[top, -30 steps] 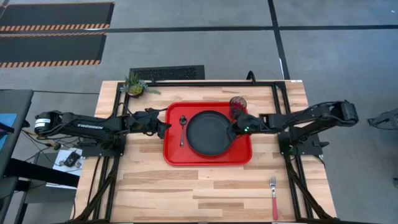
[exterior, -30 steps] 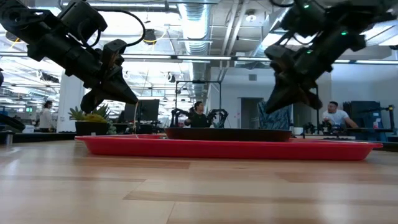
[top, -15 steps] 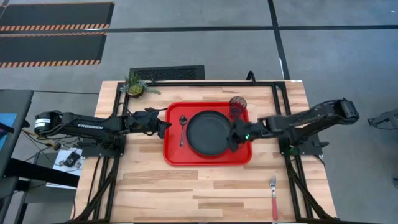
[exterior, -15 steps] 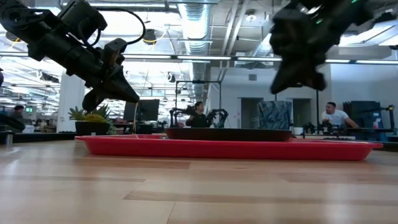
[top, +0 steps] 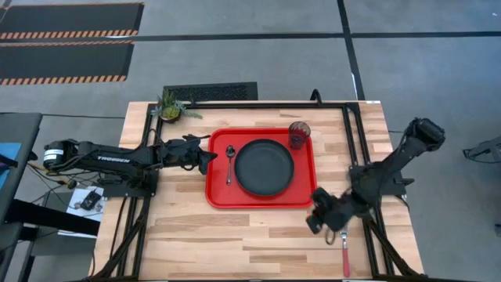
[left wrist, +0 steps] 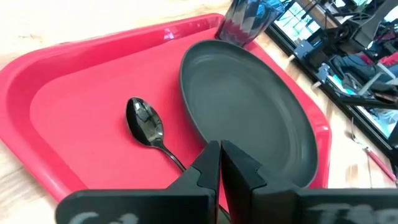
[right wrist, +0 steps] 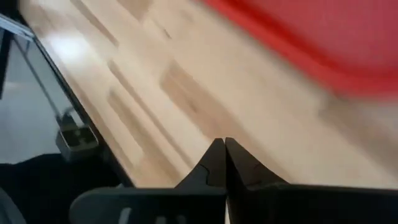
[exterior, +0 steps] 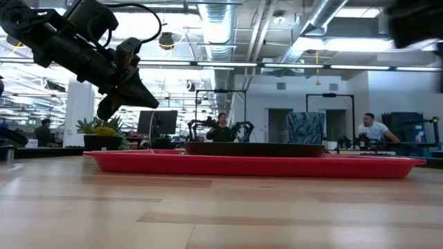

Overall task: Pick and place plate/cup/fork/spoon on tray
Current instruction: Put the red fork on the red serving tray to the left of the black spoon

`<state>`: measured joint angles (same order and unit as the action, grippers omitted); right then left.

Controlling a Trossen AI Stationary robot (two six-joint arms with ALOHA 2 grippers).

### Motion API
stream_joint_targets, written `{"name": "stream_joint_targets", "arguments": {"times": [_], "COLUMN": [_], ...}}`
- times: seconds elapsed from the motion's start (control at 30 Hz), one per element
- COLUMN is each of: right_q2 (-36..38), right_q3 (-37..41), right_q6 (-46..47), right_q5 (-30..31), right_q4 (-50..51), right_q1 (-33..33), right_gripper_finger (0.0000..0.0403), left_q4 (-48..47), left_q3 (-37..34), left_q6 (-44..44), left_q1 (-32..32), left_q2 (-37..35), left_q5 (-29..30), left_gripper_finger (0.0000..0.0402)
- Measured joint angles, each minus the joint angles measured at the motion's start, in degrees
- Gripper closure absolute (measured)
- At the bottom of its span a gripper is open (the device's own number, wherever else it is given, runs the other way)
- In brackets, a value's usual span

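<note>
Tray sat mid-table, w/ plate at its centre, spoon just left of plate, cup in the far right corner. I counted three of four items aboard.

Fork was the outstanding item. It lay on bare wood at the near right of the table, well apart from the tray. Long axis ran near-far: tines toward the far side, red handle toward the near edge.

Right gripper hovered over the wood between the tray's near right corner and the fork, just left of the tines. Right wrist view showed its fingers pressed together, nothing between them. In my judgement this arm was plainly the nearer one to the fork. The fork lay to the right and slightly near of its fingertips. I judged the coming move to need the fingers parted and set across the handle, i.e. spanning left-right, since the fork ran near-far.

Left gripper waited at the tray's left rim, beside the spoon. Left wrist view showed its fingers closed up, empty, pointing over spoon and plate, cup beyond. It was far from the fork; I considered it no candidate.

Fork did not show in low view.
</note>
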<state>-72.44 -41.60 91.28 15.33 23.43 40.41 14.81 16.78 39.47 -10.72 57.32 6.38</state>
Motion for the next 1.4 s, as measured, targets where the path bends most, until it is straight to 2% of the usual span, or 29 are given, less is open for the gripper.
{"name": "stream_joint_targets", "arguments": {"times": [0.27, 0.47, 0.67, 0.83, 0.97, 1.13, 1.27, 1.4], "right_q2": [0.0, 0.0, 0.0, 0.0, -0.1, -3.9, -8.4, -12.8], "right_q3": [0.0, 0.0, 0.0, 0.0, 1.2, 2.1, 2.0, -0.7], "right_q6": [22.8, 37.1, 38.3, 39.3, 40.3, 40.7, 39.0, 39.3], "right_q5": [-0.2, -0.5, -9.0, -12.5, -15.6, -17.4, -21.5, -25.0], "right_q4": [9.6, 13.1, 13.9, 17.8, 16.7, 14.3, 10.3, 14.3], "right_q1": [12.7, 18.5, 19.3, 19.3, 19.2, 19.2, 19.0, 18.1], "right_gripper_finger": [0.0391, 0.0357, 0.0315, 0.0280, 0.0259, 0.0243, 0.0237, 0.0234], "left_q4": [-0.3, -0.3, -0.4, -0.4, -0.4, -0.5, -1.0, -1.4], "left_q3": [0.0, 0.0, 0.0, 0.0, 0.0, 0.0, 0.0, 0.0], "left_q6": [-0.5, -0.5, -0.5, -0.5, -0.5, -0.5, -0.3, -0.2], "left_q1": [0.0, 0.0, 0.0, 0.0, 0.0, 0.0, 0.0, 0.0], "left_q2": [0.0, 0.0, 0.0, 0.0, 0.0, 0.0, 0.0, 0.0], "left_q5": [0.0, 0.0, 0.0, 0.0, 0.1, 0.1, 0.0, -0.1], "left_gripper_finger": [0.0401, 0.0401, 0.0401, 0.0401, 0.0401, 0.0401, 0.0401, 0.0401]}}
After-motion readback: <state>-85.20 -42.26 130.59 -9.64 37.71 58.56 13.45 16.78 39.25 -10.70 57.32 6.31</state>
